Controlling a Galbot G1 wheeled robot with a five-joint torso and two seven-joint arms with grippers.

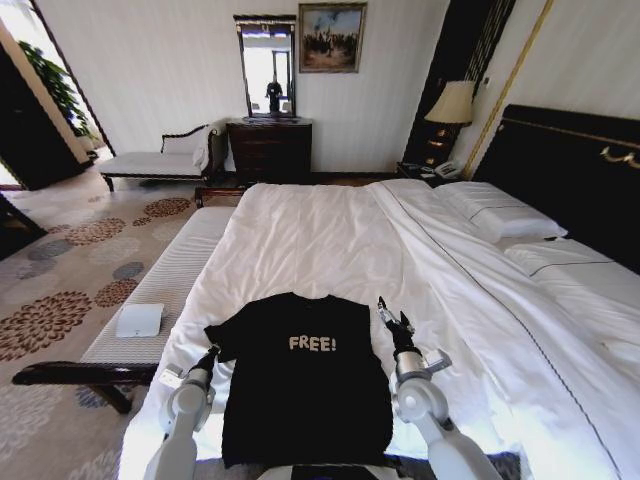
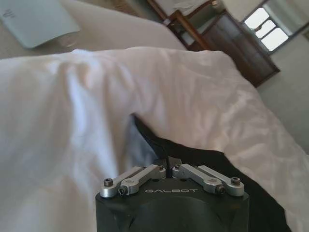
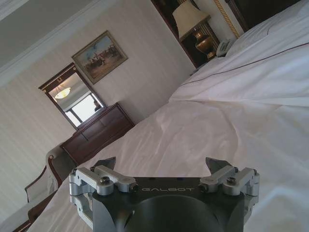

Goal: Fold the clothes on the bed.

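The black T-shirt [image 1: 305, 375] lies flat on the bed [image 1: 330, 235]. Left gripper [image 1: 209, 354], at its 9 o'clock, pinches the sleeve; right gripper [image 1: 391, 318], at 2 o'clock, is spread wide.

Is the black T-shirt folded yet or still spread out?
Spread flat: the black T-shirt lies open on the white duvet, one sleeve out, "FREE!" lettering showing.

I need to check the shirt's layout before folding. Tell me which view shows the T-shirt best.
The head view: the whole T-shirt lies flat on the bed, lettering up. The left wrist view catches just a dark sleeve edge at the left gripper; the right wrist view faces bedding.
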